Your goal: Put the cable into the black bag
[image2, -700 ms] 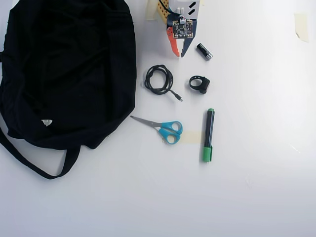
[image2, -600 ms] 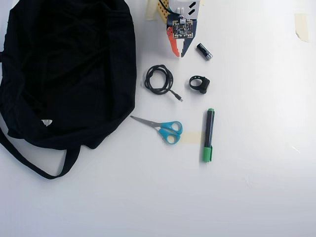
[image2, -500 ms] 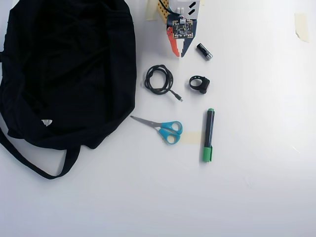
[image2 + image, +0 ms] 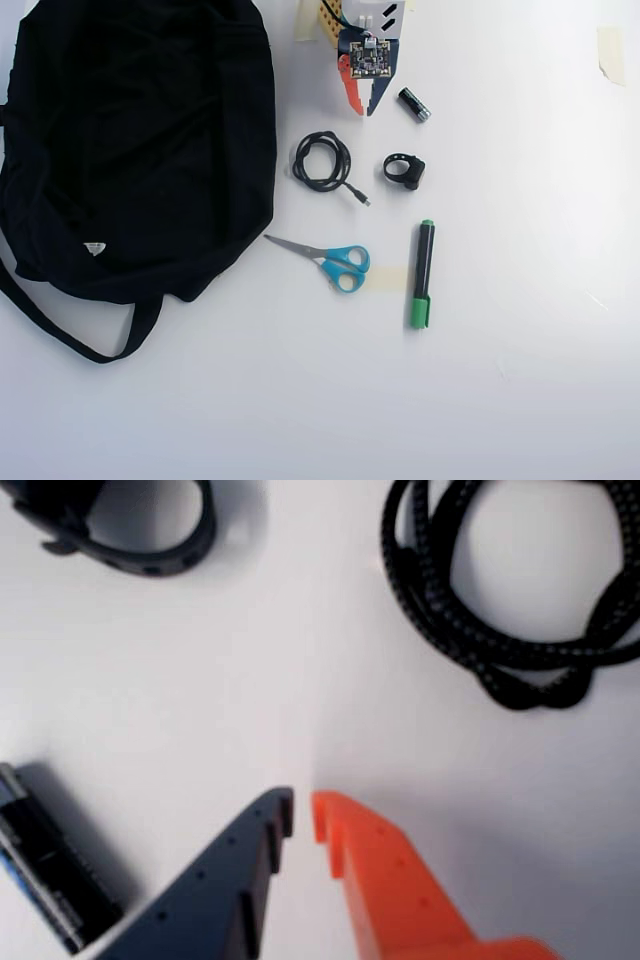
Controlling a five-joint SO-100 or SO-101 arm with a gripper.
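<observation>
Two fingers of the gripper (image 4: 302, 813) rise from the bottom edge of the wrist view, a dark blue one on the left and an orange one on the right, their tips almost together with only a thin sliver of white table (image 4: 250, 680) between them and nothing held. Above and to the right of the tips lies the cable (image 4: 500, 610), a coil of braided black cord, well clear of the fingers. A thick black ring (image 4: 120, 525) sits in the upper left corner, and a small dark cylinder (image 4: 45, 865) lies at the lower left beside the blue finger. Seen from overhead, the gripper (image 4: 364, 110) points down the picture from the top centre, its jaws nearly closed and empty. The cable (image 4: 323, 161) rests flat on the white table (image 4: 520, 400) just below and left of the tips, its small plug end trailing to the lower right. The black bag (image 4: 130, 150) fills the upper left, close beside the cable but not touching it, with its strap looping out at the lower left. The ring (image 4: 403, 169) lies right of the cable, the cylinder (image 4: 414, 104) just right of the gripper, blue-handled scissors (image 4: 330, 260) below the cable, and a green-capped marker (image 4: 422, 274) to their right.
</observation>
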